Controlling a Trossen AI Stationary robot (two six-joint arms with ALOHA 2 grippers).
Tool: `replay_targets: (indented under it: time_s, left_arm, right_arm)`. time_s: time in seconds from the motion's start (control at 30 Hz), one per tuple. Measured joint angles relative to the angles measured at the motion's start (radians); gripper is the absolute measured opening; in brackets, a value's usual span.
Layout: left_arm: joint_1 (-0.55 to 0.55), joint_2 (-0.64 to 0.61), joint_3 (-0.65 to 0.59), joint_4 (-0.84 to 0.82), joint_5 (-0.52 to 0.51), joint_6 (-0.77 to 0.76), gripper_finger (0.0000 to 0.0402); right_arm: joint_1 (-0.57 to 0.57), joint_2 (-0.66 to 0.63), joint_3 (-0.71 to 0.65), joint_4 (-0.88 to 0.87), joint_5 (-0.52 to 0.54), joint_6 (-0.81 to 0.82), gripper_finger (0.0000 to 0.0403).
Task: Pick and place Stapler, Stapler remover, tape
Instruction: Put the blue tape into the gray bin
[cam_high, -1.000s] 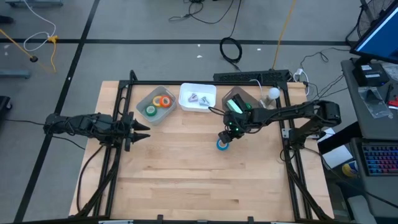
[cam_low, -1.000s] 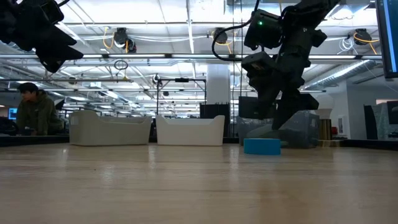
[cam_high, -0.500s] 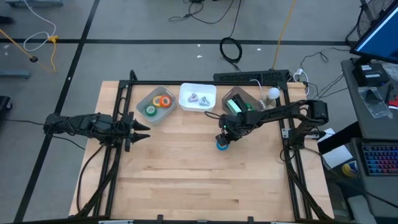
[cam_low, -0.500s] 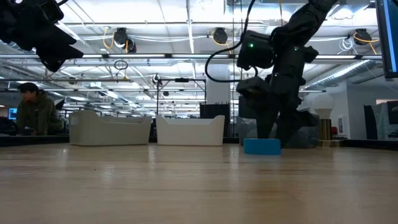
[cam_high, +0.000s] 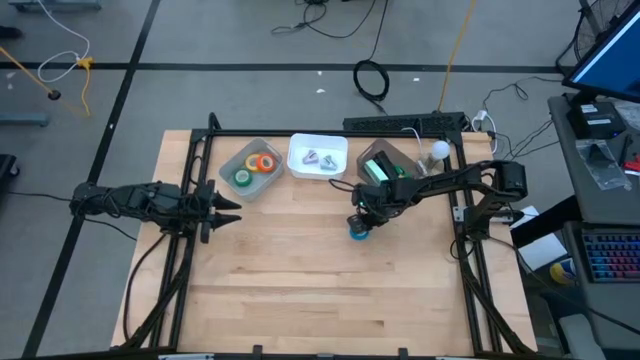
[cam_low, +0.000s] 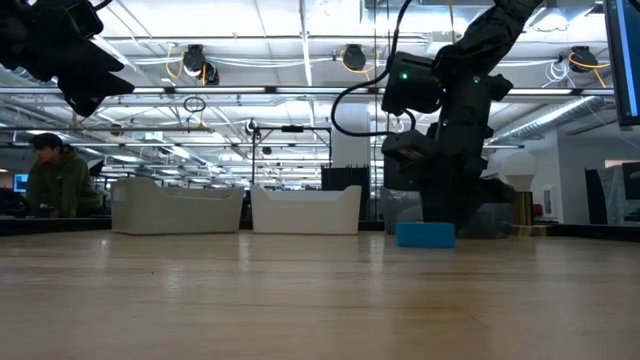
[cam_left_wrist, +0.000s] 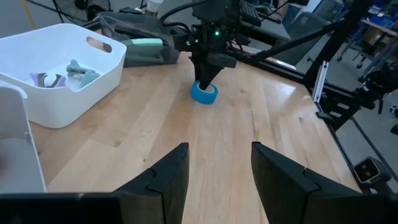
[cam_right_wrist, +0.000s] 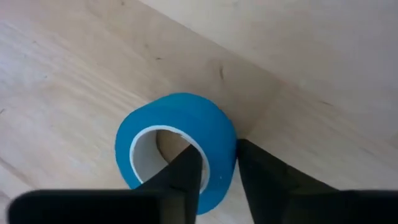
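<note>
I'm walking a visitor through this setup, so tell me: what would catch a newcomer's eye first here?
The blue tape roll, alone on the bare wooden table right of centre, with the right gripper straddling its wall, one finger inside the ring. Behind it, a grey bin holds the green, orange and yellow rolls. The left gripper waits, open, at the table's left edge.

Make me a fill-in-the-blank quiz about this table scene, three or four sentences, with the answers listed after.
1. The right pincer pinches the wall of the ____ tape roll, one finger inside its hole.
2. That roll lies flat on the ____ table.
3. The grey bin already holds the green, yellow and ____ rolls.
4. The left pincer waits at the table's left edge holding ____.

Answers: blue; wooden; orange; nothing
</note>
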Motion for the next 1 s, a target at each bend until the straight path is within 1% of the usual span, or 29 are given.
replay_targets:
  time_s: [0.13,0.23,0.33,0.43,0.57,0.73,0.9,1.0]
  left_arm:
    - [0.000,0.000,0.000,0.000,-0.001,-0.005,0.0173]
    - [0.000,0.000,0.000,0.001,-0.001,-0.039,0.0173]
    - [0.000,0.000,0.000,0.001,-0.001,-0.074,0.0173]
    - [0.000,0.000,0.000,0.003,-0.001,-0.092,0.0173]
    - [0.000,0.000,0.000,0.060,-0.002,-0.158,0.0173]
    - [0.000,0.000,0.000,0.202,-0.003,-0.193,0.0173]
    - [0.000,0.015,0.000,0.328,-0.011,-0.244,0.0173]
    - [0.000,0.063,0.001,0.408,0.001,-0.275,0.0173]
  right_arm:
    - [0.000,0.000,0.000,-0.004,0.000,0.015,0.0062]
    - [0.000,-0.001,-0.001,-0.004,0.000,0.015,0.0041]
    - [0.000,-0.020,-0.004,0.003,-0.005,0.016,0.0037]
    - [0.003,-0.058,-0.005,0.038,-0.040,0.016,0.0040]
    - [0.008,-0.126,-0.004,0.166,-0.056,0.016,0.0041]
    - [0.028,-0.189,-0.004,0.428,-0.057,0.015,0.0036]
    - [0.045,-0.197,-0.002,0.713,-0.056,0.015,0.0036]
    - [0.054,-0.191,-0.002,0.840,-0.056,0.008,0.0036]
